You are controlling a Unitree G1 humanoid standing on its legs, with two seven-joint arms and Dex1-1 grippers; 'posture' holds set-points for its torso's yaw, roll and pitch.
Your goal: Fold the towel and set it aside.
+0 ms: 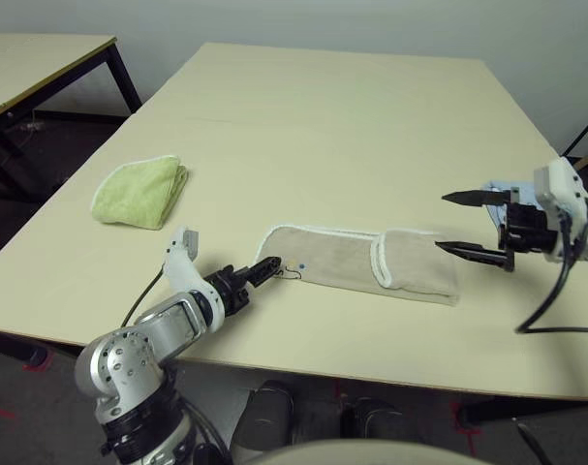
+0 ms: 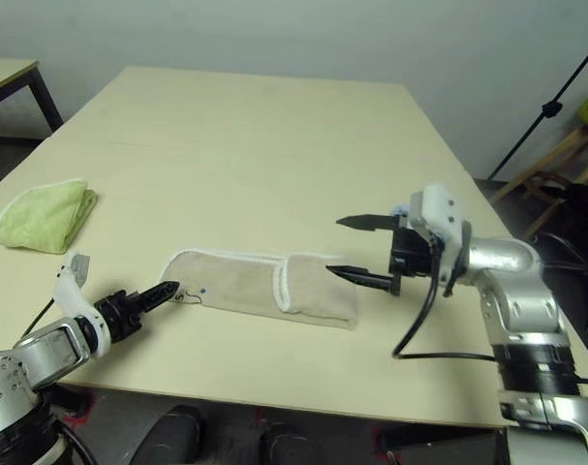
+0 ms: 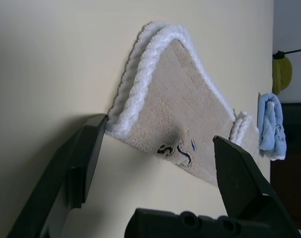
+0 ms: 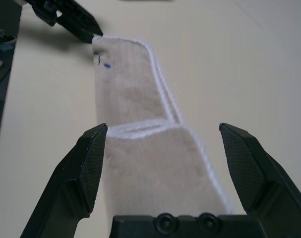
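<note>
towel point(image 1: 361, 260) folded, left gripper point(image 1: 264, 271) open beside

Folded beige towel point(image 1: 363, 262) on the counter point(image 1: 323, 126), between two spread claws. Left claw point(image 1: 264, 270) at its near-left end, right claw point(image 1: 468, 225) just off its right end. Yellow-green towel point(image 1: 139, 190) well apart, far left.

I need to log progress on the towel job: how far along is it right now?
Done: the towel lies on the table folded into a narrow strip, its right end flapped back over itself. In hand: nothing is gripped; the left pincer sits open at the strip's left end, and the right pincer is open beside the right end. Left: probably more folding, then setting it aside, perhaps near the yellow-green towel.
</note>
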